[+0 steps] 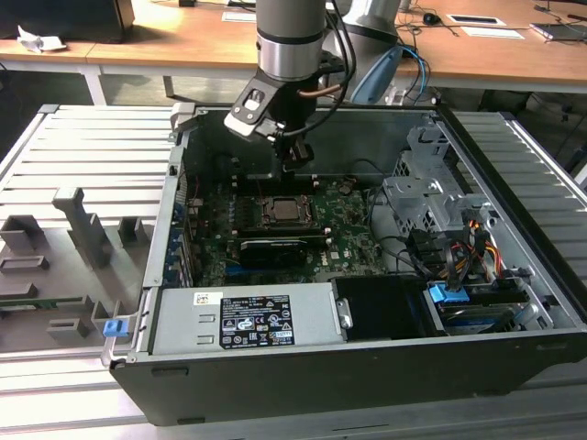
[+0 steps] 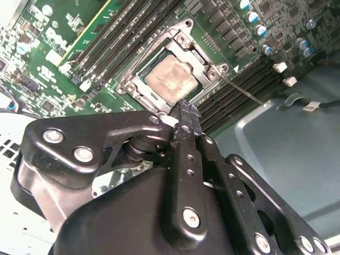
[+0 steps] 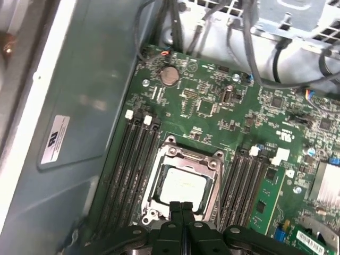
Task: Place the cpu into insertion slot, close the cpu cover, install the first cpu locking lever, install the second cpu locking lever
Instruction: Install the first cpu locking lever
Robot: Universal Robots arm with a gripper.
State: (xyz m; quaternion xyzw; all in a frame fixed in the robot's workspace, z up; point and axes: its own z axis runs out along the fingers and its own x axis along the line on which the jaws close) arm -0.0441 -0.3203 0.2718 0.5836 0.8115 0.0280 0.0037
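Now I see the gripper (image 1: 292, 163) hanging above the insertion slot (image 1: 266, 224), a little toward the side of the slot that faces away from the long black card (image 1: 272, 249). In both wrist views its two black fingers (image 3: 174, 212) are pressed flat against each other, and I see nothing between them, so the claw is clenched and empty. Its tip (image 2: 183, 106) stands over one edge of the slot, close above it. I cannot tell if it touches the metal there.

The cpu (image 3: 181, 186) lies inside the insertion slot (image 3: 155, 183) with its pale metal face up. It looks flat and square to the slot. The cpu cover (image 3: 192, 155) lies down around the chip like a frame, so the chip shows through the large window. In the second wrist view the cpu (image 2: 171, 78) and the cpu cover (image 2: 183, 37) look the same way, level with the slot.

A thin metal lever (image 2: 241, 87) runs out from one corner of the slot, beside the memory slots (image 2: 234, 93). I cannot tell whether it is hooked down or free. More long memory slots (image 3: 130, 159) lie on the opposite side of the slot as well.

Around the slot is the green motherboard (image 3: 212, 101), inside the open computer case (image 1: 321, 394). Beyond the black card, well apart from the slot, sits the grey power supply (image 1: 248, 316).
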